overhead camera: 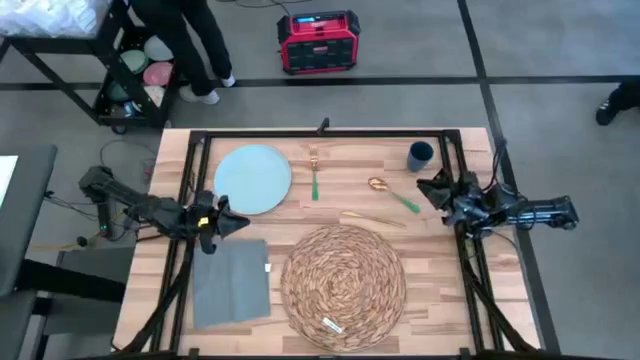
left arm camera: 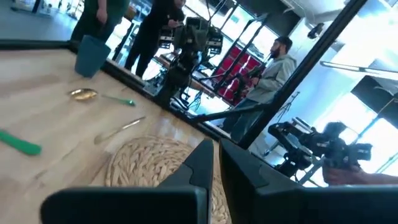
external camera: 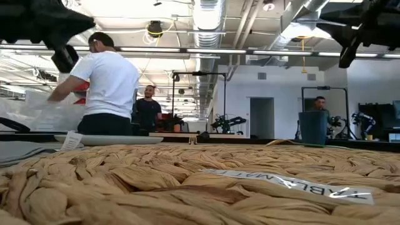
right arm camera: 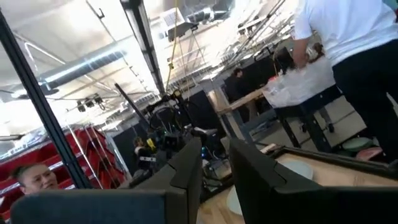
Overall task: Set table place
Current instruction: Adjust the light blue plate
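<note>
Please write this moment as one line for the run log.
left gripper: shut, idle at table's left edge beside plate | right gripper: slightly open, idle at right edge | placemat: bare

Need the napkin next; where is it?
High view: the napkin lies at the table's front left, beside the placemat, below the plate.

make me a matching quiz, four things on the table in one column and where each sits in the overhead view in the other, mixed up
Things:
1. round pale-blue plate
2. grey rectangular cloth napkin
3. dark blue cup
4. round woven wicker placemat

Places:
A. far right corner area, near the right arm
B. near edge, centre
C. near edge, left of the placemat
D. far side, left of the green-handled fork

Pairs: 1-D, 2-C, 3-A, 4-B
</note>
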Controlling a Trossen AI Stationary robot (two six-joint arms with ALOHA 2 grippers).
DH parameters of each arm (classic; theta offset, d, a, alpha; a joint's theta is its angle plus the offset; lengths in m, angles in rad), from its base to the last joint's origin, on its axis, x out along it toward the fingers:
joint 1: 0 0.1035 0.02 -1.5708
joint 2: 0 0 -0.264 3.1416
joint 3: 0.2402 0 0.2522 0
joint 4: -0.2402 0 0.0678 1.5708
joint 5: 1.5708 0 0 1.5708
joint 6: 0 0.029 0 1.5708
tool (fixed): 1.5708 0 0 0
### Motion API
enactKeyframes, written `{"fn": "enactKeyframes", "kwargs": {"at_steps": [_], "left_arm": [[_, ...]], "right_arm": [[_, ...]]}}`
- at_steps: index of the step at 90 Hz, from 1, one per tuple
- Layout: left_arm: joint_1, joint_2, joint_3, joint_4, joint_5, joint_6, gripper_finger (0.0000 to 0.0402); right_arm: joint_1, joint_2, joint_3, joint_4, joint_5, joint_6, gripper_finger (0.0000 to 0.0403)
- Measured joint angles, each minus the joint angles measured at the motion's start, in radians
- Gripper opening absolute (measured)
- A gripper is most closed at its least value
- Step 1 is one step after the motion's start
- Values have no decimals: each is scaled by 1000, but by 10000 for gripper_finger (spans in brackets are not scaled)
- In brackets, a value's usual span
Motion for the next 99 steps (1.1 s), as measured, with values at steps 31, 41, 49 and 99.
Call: {"fn": "enactKeyframes", "kwargs": {"at_steps": [31,41,49,99], "left_arm": [[2,99,329,-164,-3,207,11],[17,212,523,-274,-3,305,11],[36,321,699,-374,-4,390,11],[275,1018,1520,-1108,-3,650,11]], "right_arm": [[17,154,293,-233,-48,-49,70],[18,285,450,-319,-89,-100,70],[18,400,591,-422,-115,-129,70],[18,803,1100,-1028,-155,-174,70]]}}
